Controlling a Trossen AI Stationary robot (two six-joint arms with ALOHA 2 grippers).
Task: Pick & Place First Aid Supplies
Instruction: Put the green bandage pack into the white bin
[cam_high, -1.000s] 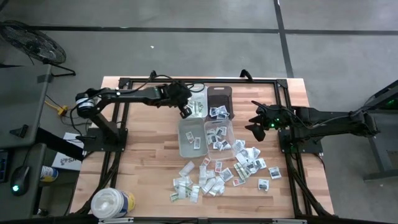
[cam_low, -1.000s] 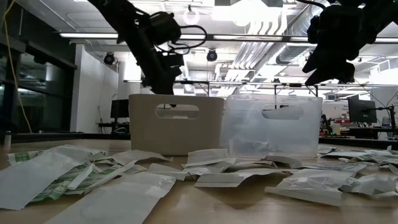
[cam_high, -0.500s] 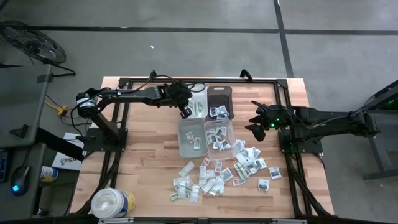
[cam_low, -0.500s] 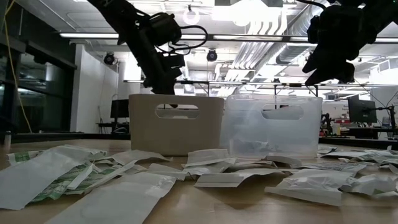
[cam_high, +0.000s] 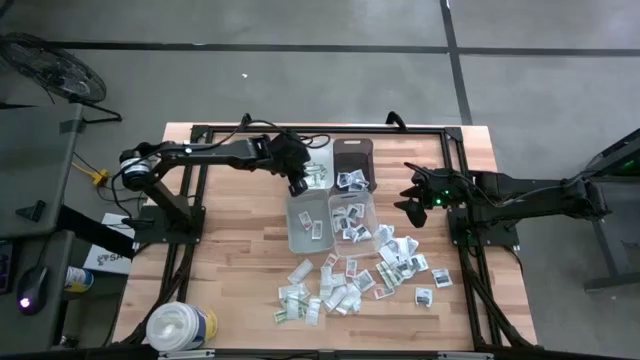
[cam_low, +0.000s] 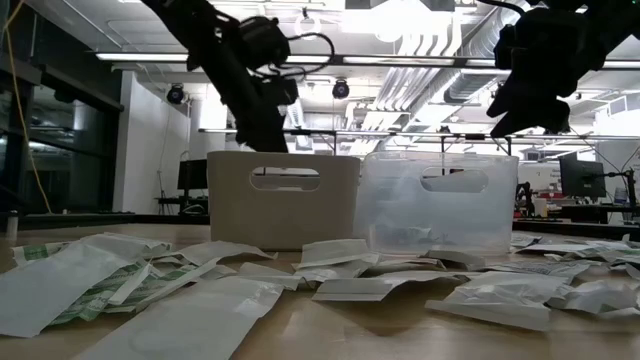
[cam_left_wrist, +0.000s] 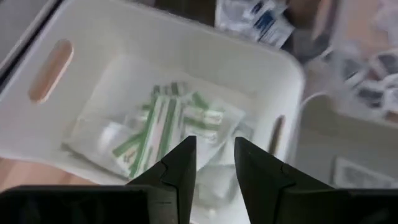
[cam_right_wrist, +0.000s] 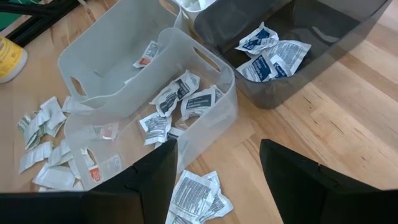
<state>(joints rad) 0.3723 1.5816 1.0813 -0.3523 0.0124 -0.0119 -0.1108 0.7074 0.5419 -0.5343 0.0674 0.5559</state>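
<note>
High view: four bins (cam_high: 352, 160); left hand (cam_high: 298, 184) slightly apart, empty; right hand (cam_high: 408, 210) wide apart

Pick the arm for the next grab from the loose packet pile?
Left. The right claw is open, empty and nearer the loose packets, but is staying still. The left claw is over the white bin of green-striped packets, empty, farther from the pile, but already moving.
</note>
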